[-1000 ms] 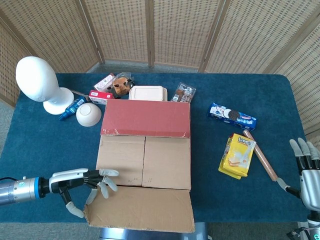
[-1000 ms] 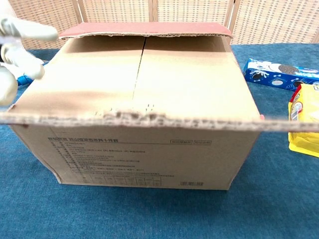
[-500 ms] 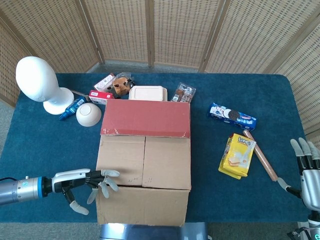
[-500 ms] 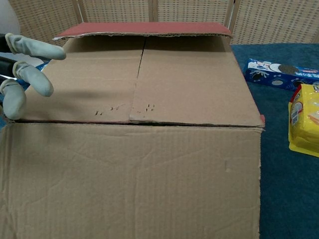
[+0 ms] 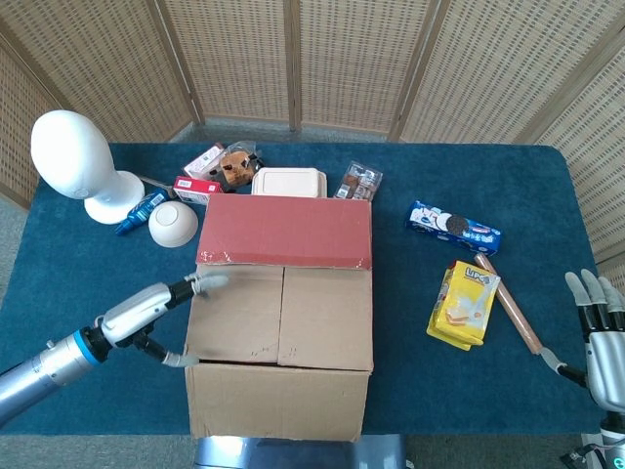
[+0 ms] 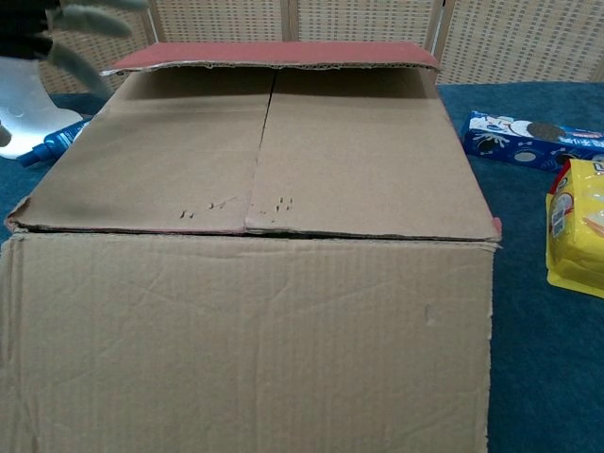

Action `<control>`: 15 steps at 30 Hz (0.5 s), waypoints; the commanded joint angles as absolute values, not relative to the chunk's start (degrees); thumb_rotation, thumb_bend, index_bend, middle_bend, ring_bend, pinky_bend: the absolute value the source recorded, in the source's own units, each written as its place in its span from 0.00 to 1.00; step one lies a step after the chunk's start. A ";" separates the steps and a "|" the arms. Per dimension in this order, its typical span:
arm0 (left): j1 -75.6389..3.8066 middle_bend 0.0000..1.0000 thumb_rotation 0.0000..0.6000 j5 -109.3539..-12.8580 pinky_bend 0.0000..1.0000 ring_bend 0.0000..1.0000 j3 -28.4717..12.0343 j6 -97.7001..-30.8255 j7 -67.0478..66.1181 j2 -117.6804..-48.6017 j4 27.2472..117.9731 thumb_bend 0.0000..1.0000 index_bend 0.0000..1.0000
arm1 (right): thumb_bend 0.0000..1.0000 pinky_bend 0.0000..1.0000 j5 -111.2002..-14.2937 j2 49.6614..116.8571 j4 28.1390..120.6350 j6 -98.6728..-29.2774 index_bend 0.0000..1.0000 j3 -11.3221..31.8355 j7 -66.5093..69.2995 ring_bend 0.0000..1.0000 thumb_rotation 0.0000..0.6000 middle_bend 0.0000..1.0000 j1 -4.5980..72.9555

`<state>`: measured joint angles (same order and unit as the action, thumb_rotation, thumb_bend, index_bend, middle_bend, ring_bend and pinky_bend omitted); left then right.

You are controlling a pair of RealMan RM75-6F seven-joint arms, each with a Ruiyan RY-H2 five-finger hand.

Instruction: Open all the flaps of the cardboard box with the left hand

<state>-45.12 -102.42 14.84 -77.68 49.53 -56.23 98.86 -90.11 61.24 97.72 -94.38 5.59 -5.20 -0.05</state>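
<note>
Moving left hand (image 5: 186, 293) beside cardboard box (image 5: 280, 332)

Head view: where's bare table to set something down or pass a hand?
Free: the blue tabletop between the white mannequin head and the left hand; also beyond the blue cookie pack, toward the far right corner. Crowded: behind the brown cardboard box, around the cream lidded container.

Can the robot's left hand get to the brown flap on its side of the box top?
Probably yes. The left hand hovers at the left edge of the cardboard box, right beside the left inner flap, and nothing lies on the flap or between them.
</note>
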 commanded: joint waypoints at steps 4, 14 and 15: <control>-38.32 0.00 1.00 -90.64 0.14 0.00 1.62 -81.53 19.84 -62.28 102.56 0.19 0.01 | 0.00 0.14 -90.23 61.13 97.72 -94.28 0.00 5.50 -4.94 0.00 1.00 0.00 -0.03; -40.16 0.00 1.00 -83.23 0.05 0.00 -2.48 -72.16 4.75 -62.29 103.61 0.33 0.00 | 0.00 0.14 -90.16 60.82 97.95 -94.17 0.00 5.42 -4.36 0.00 1.00 0.00 -0.06; -40.12 0.00 1.00 -82.97 0.05 0.00 -2.61 -71.69 4.55 -62.44 103.60 0.33 0.00 | 0.00 0.14 -90.14 60.80 97.94 -94.18 0.00 5.43 -4.29 0.00 1.00 0.00 -0.07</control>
<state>-40.05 -84.17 -1.70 -72.99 5.56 -61.94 103.15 -90.15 60.80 97.94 -94.18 5.43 -4.28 -0.07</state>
